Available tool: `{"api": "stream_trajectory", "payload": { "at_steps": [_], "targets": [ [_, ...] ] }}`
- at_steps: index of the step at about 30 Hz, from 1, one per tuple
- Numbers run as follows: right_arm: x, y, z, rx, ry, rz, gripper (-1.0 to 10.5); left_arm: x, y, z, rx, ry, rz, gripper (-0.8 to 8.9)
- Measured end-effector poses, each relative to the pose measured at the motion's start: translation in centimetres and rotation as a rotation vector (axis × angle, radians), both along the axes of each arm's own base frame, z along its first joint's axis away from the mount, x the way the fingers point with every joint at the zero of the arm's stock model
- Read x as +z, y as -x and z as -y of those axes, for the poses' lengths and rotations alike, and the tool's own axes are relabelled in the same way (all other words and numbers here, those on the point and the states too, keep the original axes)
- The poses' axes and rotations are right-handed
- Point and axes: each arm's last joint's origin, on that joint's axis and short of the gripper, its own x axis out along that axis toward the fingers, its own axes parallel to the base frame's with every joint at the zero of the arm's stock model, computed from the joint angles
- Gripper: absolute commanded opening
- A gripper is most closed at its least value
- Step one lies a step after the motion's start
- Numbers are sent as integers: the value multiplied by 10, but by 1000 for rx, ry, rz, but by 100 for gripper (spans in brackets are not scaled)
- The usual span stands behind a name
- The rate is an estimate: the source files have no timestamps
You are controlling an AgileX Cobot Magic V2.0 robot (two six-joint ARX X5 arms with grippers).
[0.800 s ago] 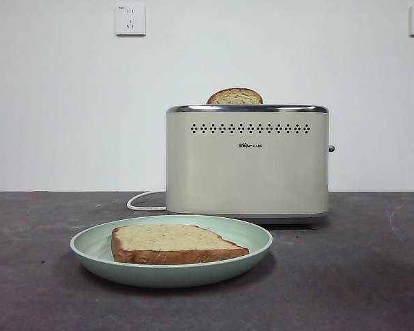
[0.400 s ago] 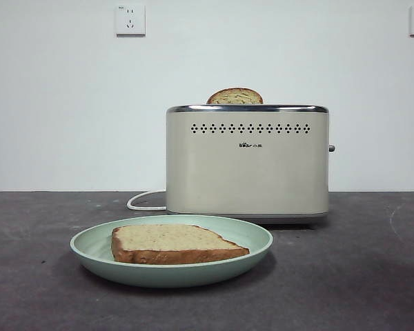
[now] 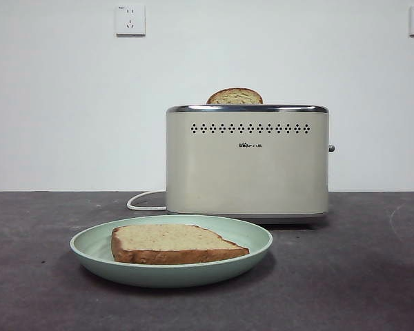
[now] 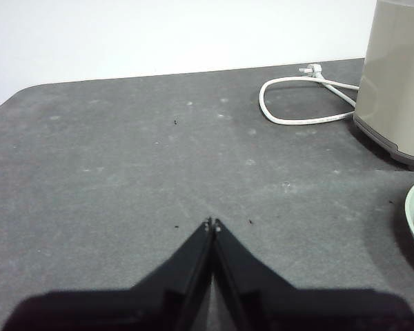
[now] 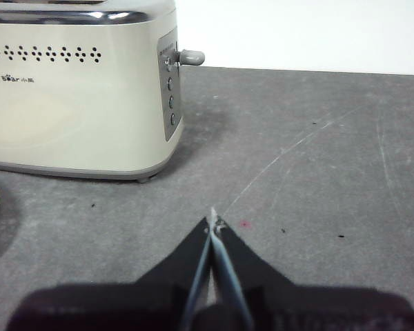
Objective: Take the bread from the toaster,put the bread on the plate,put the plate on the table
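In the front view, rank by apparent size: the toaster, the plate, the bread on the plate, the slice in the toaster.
1. toaster
2. plate, nearer the camera
3. bread
4. second slice, mostly hidden

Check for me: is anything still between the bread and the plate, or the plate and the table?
Nothing visible. The bread lies flat in the plate, which rests on the table before the toaster. Both grippers sit apart, shut.

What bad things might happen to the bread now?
The plate sits on the table close to the toaster, so a reaching hand might bump it and slide the bread. The white cord could snag the left hand. The second slice barely sticks out and might slip.
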Motion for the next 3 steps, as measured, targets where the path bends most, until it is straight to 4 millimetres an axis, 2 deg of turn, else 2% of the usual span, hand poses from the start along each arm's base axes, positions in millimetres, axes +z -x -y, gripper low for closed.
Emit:
{"api": "stream_trajectory", "payload": {
  "at_steps": [3],
  "targets": [
    [0,0,0,0,0,0,1,0,0,0,0,0,0,-3]
  ]
}}
